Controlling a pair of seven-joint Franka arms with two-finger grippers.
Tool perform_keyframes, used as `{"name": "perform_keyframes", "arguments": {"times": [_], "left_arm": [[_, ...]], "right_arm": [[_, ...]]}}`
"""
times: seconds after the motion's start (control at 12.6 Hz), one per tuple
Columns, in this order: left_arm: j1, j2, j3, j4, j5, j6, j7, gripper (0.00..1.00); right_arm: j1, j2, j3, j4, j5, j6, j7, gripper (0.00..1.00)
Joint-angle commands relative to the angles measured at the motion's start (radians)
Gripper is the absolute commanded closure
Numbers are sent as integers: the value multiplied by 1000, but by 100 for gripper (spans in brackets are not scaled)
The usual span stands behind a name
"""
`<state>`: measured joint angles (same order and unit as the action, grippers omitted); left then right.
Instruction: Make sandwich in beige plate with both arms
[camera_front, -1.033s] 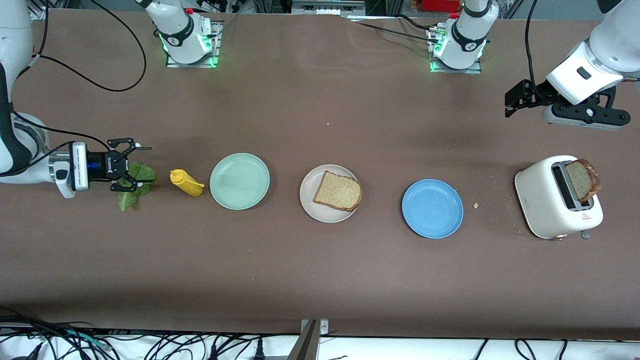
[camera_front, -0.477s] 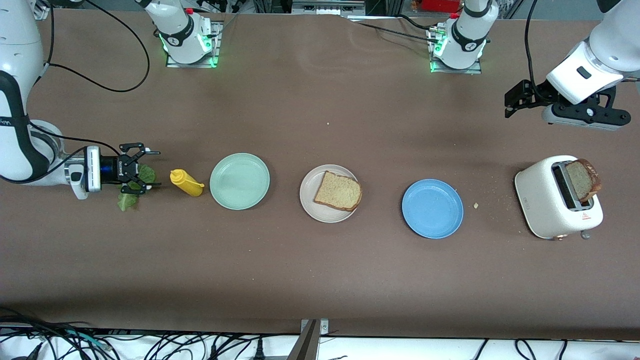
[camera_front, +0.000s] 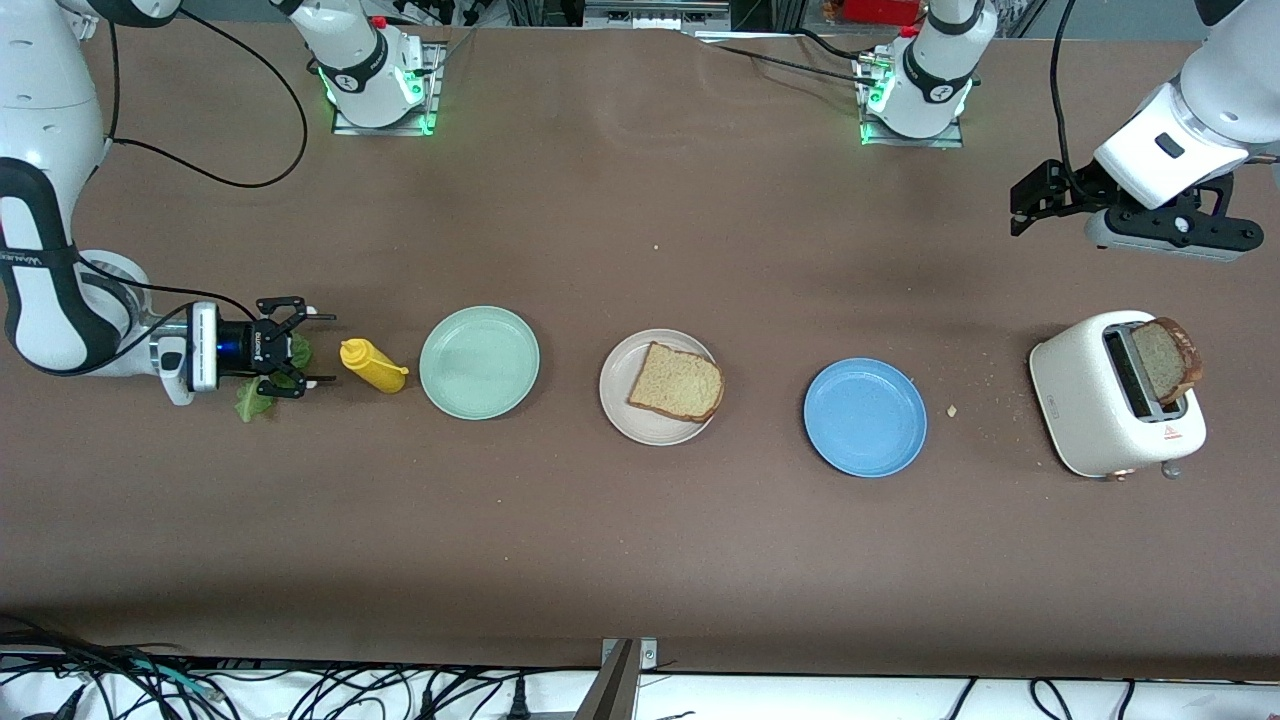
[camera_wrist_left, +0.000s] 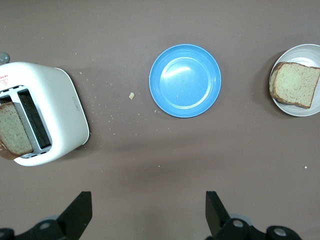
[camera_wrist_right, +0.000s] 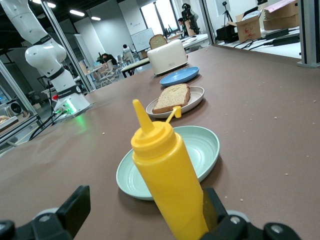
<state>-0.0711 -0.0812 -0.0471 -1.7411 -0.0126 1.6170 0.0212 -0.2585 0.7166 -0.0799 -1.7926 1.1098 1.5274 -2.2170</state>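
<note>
With the right gripper (camera_front: 300, 347) open low over the ruffled green lettuce leaf (camera_front: 262, 392) beside the yellow squeeze bottle (camera_front: 372, 366), close on the bottle ahead of the fingers, while the open left gripper (camera_front: 1035, 197) waits above the worktop (camera_front: 640, 560).

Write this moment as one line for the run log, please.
right end effector: open, low over lettuce | left end effector: open, waiting above toaster | beige plate: one bread slice | second slice: in toaster

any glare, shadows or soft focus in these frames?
Front view: even light, green glow at both arm bases. Left wrist view: sheen on the blue plate, soft shadows beside toaster. Right wrist view: mustard bottle looms large, background room soft.
</note>
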Motion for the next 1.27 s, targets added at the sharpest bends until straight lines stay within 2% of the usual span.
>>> {"name": "perform_keyframes", "arguments": {"times": [0.0,1.03,1.19], "left_arm": [[0,-2,4,9,-7,0,9,0],[-16,0,3,9,-9,3,8,0],[-15,0,3,11,-9,3,8,0]], "right_arm": [[1,23,11,4,39,11,-23,0],[25,70,46,19,99,57,-47,1],[28,72,46,22,101,66,-46,4]]}}
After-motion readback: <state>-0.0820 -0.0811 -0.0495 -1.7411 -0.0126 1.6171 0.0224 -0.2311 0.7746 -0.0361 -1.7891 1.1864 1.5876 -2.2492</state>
